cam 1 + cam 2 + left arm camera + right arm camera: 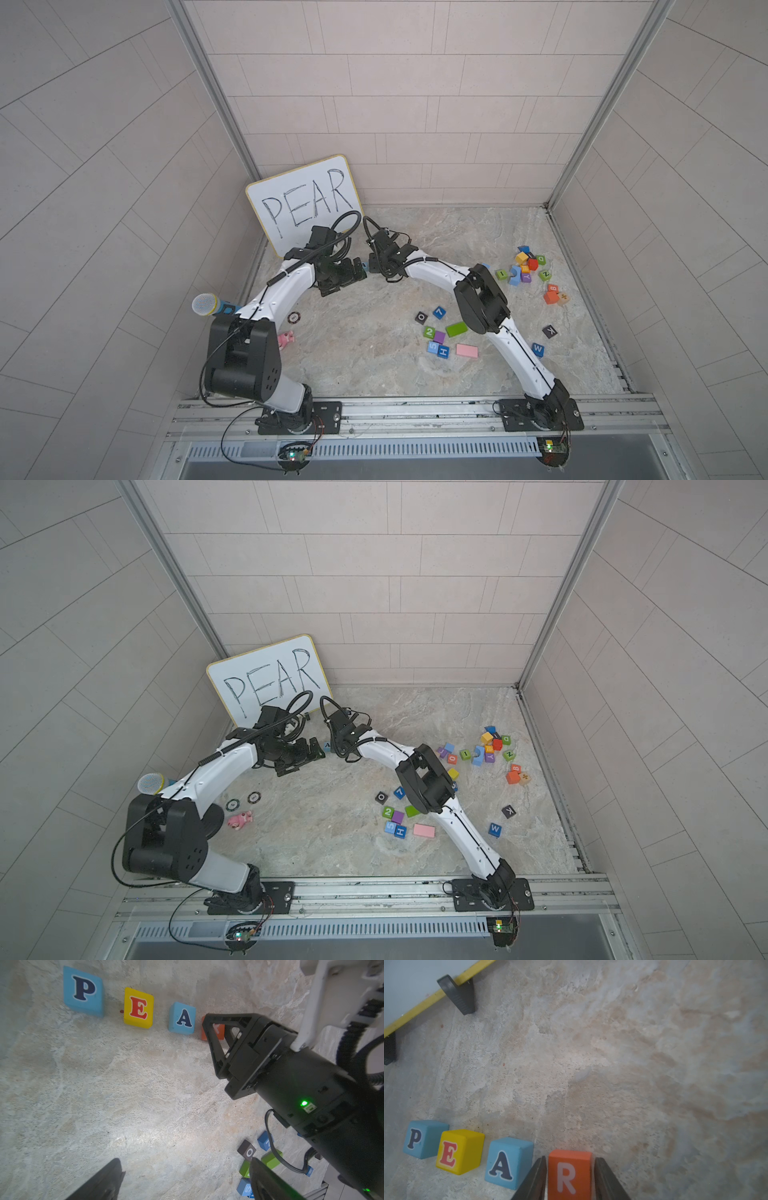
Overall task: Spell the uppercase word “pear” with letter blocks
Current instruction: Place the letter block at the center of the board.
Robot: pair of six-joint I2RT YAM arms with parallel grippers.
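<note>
P block (pixel 417 1139), E block (pixel 452 1152), A block (pixel 504 1163) and R block (pixel 569 1174) stand in a row on the bench (pixel 633 1064). The right pincer (pixel 570 1157) straddles the R block, slightly parted, with thin gaps either side; the block's bottom is cropped. The left pincer (pixel 186 1160) gapes empty. From above, arms mostly hide the row.

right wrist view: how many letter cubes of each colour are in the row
light blue: 2 (light blue cube with dark P, light blue cube with dark A)
yellow: 1 (yellow cube with red E)
orange-red: 1 (orange-red cube with pale R)
total: 4
</note>
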